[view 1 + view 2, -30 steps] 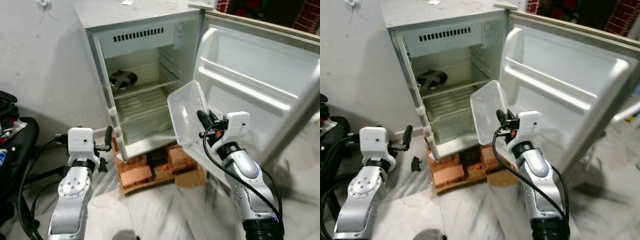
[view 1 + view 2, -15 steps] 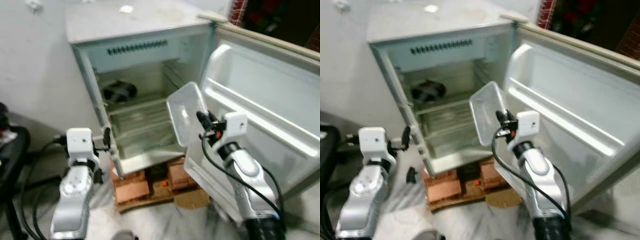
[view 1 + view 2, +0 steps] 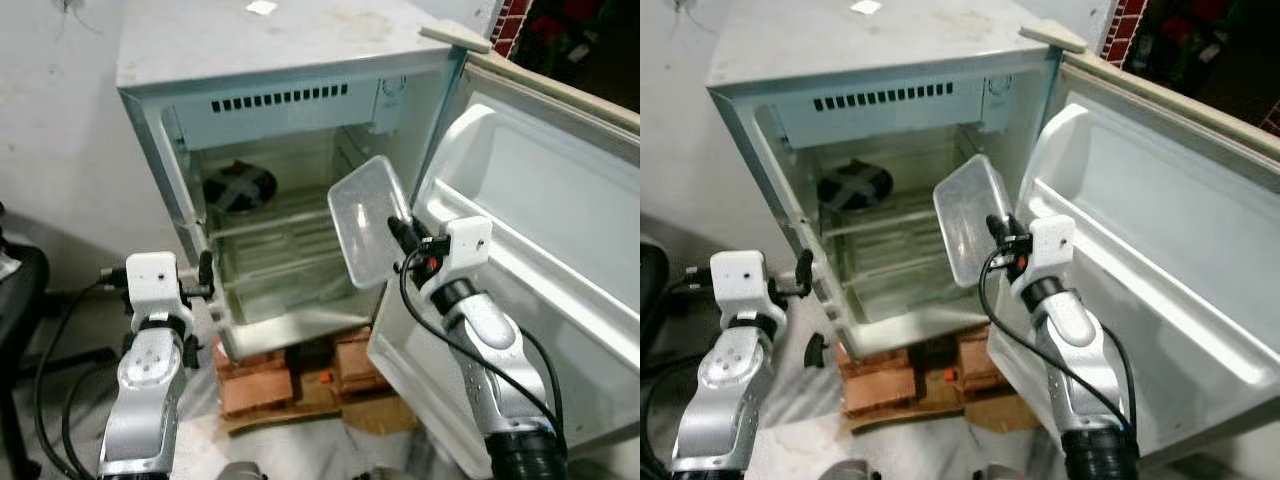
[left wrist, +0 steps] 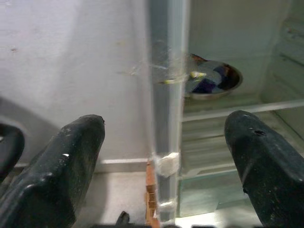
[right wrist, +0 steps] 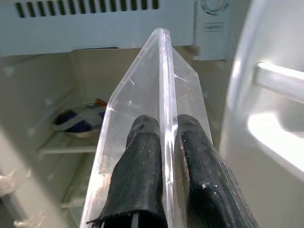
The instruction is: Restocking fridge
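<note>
A small white fridge (image 3: 270,60) stands open, its door (image 3: 540,210) swung out to the right. My right gripper (image 3: 396,232) is shut on the rim of a clear plastic container (image 3: 365,220), held tilted on edge before the fridge opening; the fingers (image 5: 142,171) pinch its wall. A metal bowl (image 3: 240,185) with something dark inside sits on the upper shelf. My left gripper (image 3: 205,268) is open, its fingers (image 4: 71,161) on either side of the fridge's left front edge (image 4: 166,118), not touching.
The fridge rests on bricks and a wooden board (image 3: 290,375). A grey wall (image 3: 60,130) is at the left, with a black object (image 3: 15,290) and cables low down. The wire shelves (image 3: 285,250) below the bowl hold nothing. A white slab (image 3: 455,35) lies on the fridge top.
The camera has come closer to the fridge and risen. My right gripper has carried the clear container nearer the opening. The left gripper now lines up with the fridge's left edge.
</note>
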